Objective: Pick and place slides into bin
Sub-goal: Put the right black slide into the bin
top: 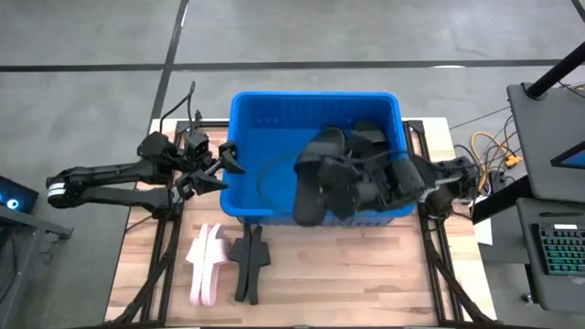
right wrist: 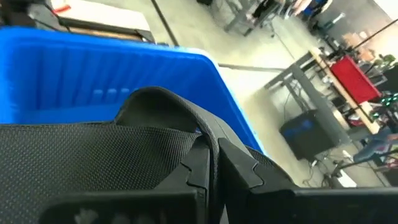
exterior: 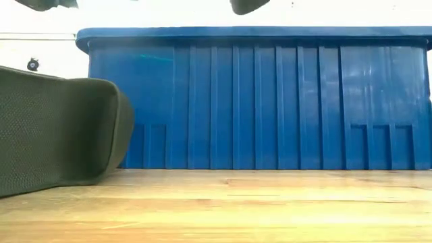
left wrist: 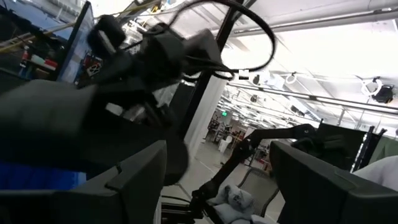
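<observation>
Black slide (top: 315, 187) is clamped by the right claw (top: 388, 183) over the blue bin (top: 239, 137); the left claw (top: 222, 169) is held wide beside the bin's wall.

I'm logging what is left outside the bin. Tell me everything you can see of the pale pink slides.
The pale pink slides lie on the wooden table, in front of the blue bin's left corner and outside it. They look like soft rubber, pressed together on edge as a pair, running lengthwise away from the bin. A pair of black slides lies close beside them on the right. Neither end effector is near them.
</observation>
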Available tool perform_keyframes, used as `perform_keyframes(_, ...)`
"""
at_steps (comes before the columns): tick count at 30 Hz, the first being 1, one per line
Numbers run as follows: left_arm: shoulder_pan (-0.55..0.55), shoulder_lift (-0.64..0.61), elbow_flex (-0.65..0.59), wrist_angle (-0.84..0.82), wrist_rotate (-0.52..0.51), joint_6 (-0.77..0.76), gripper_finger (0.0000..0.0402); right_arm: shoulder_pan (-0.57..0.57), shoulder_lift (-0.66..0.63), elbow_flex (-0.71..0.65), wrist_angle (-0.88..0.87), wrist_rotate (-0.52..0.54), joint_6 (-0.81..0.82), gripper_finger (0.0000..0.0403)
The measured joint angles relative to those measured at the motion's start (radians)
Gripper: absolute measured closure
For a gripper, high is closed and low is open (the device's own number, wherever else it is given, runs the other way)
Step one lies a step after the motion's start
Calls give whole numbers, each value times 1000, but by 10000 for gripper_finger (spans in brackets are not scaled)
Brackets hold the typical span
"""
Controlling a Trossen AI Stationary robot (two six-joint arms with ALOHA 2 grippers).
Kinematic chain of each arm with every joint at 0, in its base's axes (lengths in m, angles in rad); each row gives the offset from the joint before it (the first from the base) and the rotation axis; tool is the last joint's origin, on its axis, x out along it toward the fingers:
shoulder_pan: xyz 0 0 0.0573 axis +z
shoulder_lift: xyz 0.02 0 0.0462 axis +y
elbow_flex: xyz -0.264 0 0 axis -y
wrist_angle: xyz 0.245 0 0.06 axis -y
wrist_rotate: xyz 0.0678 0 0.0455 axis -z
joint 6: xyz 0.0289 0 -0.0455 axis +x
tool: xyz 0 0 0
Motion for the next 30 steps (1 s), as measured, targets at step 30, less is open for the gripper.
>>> perform_keyframes(30, 6, -2, -2, -1, -342, 9, 132, -721, -227, -750, 1141, -896, -633, 392)
